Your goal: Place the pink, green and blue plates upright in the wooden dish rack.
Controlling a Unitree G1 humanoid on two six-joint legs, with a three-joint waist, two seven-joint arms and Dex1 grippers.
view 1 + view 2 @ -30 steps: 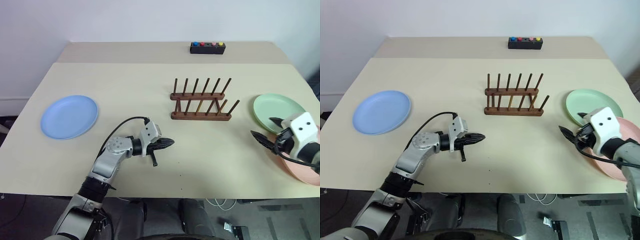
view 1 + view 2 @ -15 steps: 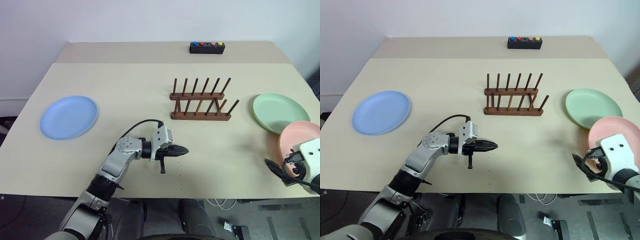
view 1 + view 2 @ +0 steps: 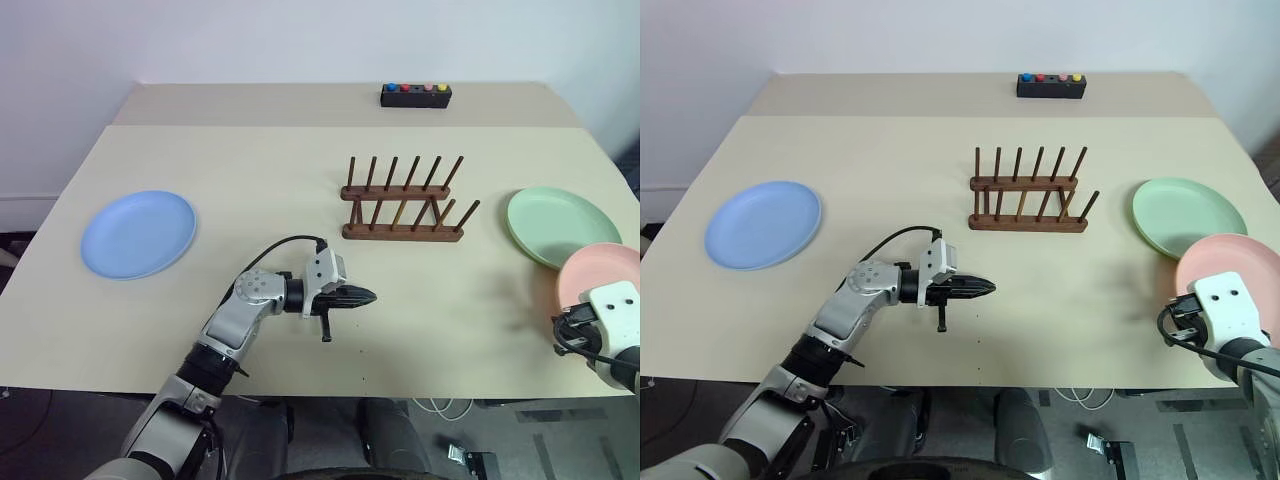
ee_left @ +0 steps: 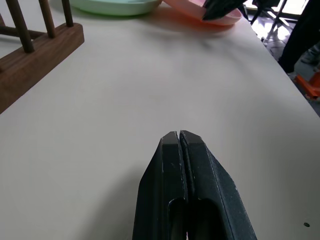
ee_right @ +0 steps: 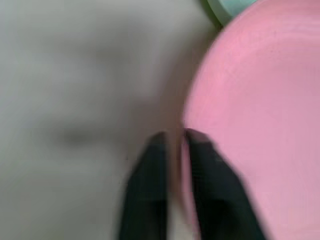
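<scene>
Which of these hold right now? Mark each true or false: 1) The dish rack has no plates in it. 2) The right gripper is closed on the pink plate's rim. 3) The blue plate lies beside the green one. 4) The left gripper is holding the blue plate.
1) True: the wooden dish rack stands bare.
2) True: the right gripper pinches the edge of the pink plate.
3) False: the blue plate lies alone at the table's left side; the green plate is at the far right, next to the pink one.
4) False: the left gripper is shut on nothing, over bare table.
</scene>
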